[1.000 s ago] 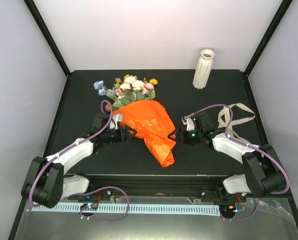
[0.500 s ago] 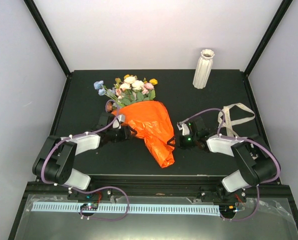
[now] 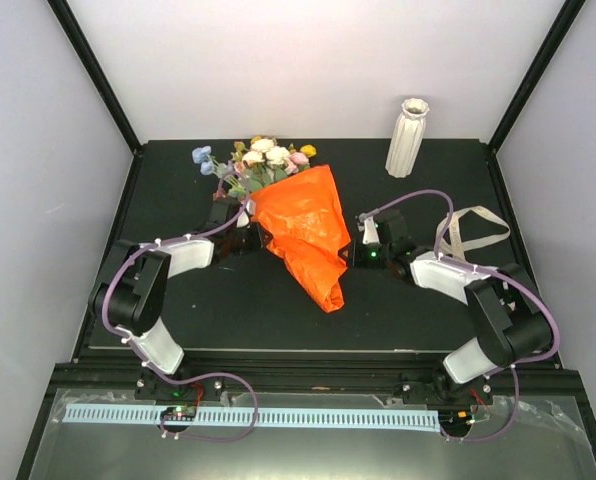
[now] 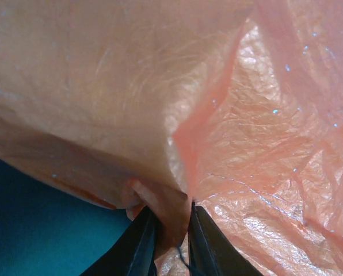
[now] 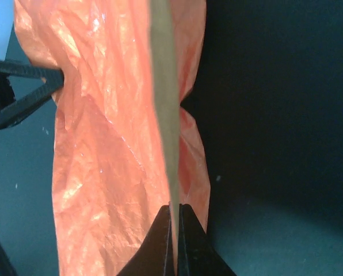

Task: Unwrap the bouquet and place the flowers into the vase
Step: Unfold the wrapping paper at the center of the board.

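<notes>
The bouquet lies mid-table, its orange paper (image 3: 303,225) a crumpled cone pointing toward me. The flowers (image 3: 263,158) stick out of its far end in pink, cream, yellow and blue. My left gripper (image 3: 250,238) is at the paper's left side. In the left wrist view the left gripper (image 4: 171,230) is shut on a fold of the paper (image 4: 229,115). My right gripper (image 3: 352,254) is at the paper's right side. In the right wrist view the right gripper (image 5: 174,217) pinches a thin raised edge of the paper (image 5: 114,144). The white ribbed vase (image 3: 408,135) stands upright at the back right.
A cream ribbon (image 3: 468,232) lies loose on the black table (image 3: 178,300) behind my right arm. Black frame posts rise at the back corners. The left gripper's black finger (image 5: 27,92) shows at the left of the right wrist view.
Both grippers have moved in against the paper and closed on it, one on each side. The bouquet has shifted slightly toward the back of the table.
</notes>
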Controlling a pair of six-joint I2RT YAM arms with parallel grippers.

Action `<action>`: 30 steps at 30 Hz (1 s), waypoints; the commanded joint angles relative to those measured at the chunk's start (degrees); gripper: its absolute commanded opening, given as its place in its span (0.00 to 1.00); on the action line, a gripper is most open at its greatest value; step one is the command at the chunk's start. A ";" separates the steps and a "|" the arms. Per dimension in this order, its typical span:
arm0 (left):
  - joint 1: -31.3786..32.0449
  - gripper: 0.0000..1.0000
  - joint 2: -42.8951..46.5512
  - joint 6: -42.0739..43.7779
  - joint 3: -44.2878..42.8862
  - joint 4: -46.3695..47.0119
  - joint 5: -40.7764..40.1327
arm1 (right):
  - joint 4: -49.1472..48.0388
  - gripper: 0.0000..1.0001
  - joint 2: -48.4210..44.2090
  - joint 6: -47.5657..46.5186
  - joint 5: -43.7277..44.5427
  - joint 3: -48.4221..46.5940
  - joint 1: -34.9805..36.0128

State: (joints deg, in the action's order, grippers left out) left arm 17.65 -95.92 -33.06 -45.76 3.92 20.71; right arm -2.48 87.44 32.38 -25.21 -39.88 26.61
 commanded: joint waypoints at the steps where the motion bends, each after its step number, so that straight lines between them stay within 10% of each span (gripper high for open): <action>1: -0.44 0.15 -2.02 0.54 -4.65 1.86 -3.12 | 0.39 0.01 1.30 -3.49 6.71 -3.87 -1.70; 9: -0.60 0.22 -3.01 -1.26 -5.80 2.26 -0.24 | -0.11 0.04 3.11 -4.17 -0.95 -6.59 -3.05; 17: -0.60 0.68 8.69 -0.76 -3.00 -4.72 0.60 | -4.13 0.32 0.36 -2.38 -10.71 -2.16 -2.52; 30: -0.60 0.99 33.08 11.86 -10.48 -32.80 0.10 | -7.94 0.57 -2.61 2.27 -15.26 -0.36 3.75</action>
State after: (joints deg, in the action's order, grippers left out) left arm 17.32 -68.75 -27.94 -51.42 -15.86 20.36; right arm -7.70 87.64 33.36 -38.28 -40.23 28.53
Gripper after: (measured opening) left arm 0.983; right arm 0.524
